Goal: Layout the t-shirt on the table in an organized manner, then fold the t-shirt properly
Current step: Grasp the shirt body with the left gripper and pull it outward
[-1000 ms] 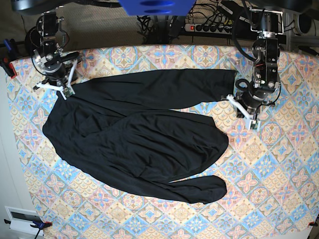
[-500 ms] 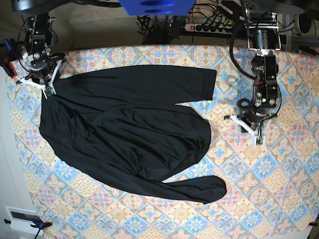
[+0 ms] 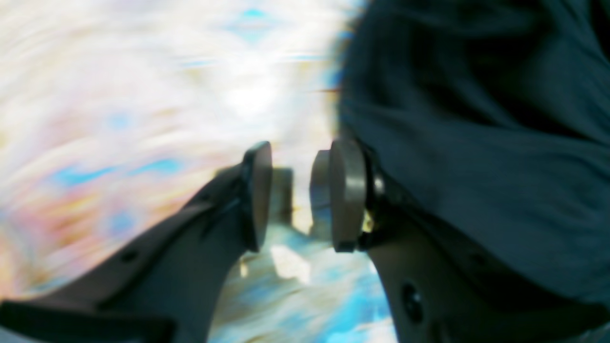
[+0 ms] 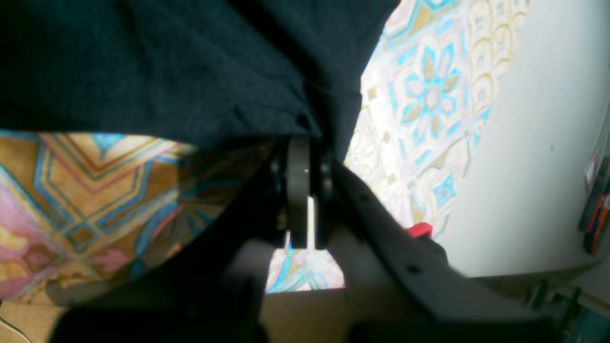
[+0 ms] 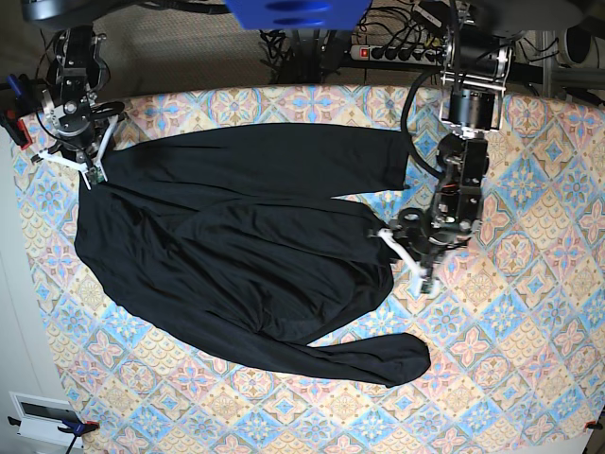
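From my station I saw the t-shirt point(image 5: 236, 255) spread over the left and middle of the table point(image 5: 529, 331), rumpled, one sleeve stretched along the far edge and the other curled near the front. My right gripper point(image 5: 93, 168) sat at the shirt's far left corner; its wrist view showed the jaws pressed together on a pinch of black cloth point(image 4: 305, 124), with patterned table below. My left gripper point(image 5: 408, 257) hung at the shirt's right edge. In its blurred wrist view the pads point(image 3: 345, 195) stood apart with nothing between them, and the shirt point(image 3: 476, 143) lay just beside the right-hand pad, touching its outer side. I saw no containers on the table.
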Controlling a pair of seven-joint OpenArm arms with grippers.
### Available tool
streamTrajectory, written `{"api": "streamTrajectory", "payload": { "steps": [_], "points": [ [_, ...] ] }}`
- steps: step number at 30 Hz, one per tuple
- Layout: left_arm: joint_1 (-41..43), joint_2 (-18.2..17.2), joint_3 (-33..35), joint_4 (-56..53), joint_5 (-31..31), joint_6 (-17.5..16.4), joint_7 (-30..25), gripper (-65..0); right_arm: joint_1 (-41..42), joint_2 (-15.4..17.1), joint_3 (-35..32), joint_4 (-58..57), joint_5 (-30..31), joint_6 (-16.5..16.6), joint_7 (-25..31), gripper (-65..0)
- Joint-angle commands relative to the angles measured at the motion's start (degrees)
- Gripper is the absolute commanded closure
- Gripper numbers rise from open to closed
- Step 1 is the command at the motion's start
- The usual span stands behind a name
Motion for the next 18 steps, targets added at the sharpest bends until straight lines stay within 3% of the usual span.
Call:
{"api": "streamTrajectory", "payload": {
  "steps": [1, 8, 18],
  "points": [
    [-1.5, -0.4, 0.4, 0.5, -0.2, 0.1, -0.9, -21.6, 0.3, 1.0, 0.4, 1.1, -0.3, -0.5, 0.5, 0.0],
    [-3.2, -0.1, 2.5, -2.9, -7.1, 0.1, -1.0, -21.8, 0.3, 1.0, 0.4, 1.1, -0.3, -0.5, 0.5, 0.0],
    [-4.5, 2.1, 3.1, -7.9, -7.8, 0.1, -1.4, -21.6, 0.3, 1.0, 0.4, 1.1, -0.3, -0.5, 0.5, 0.0]
  ]
}}
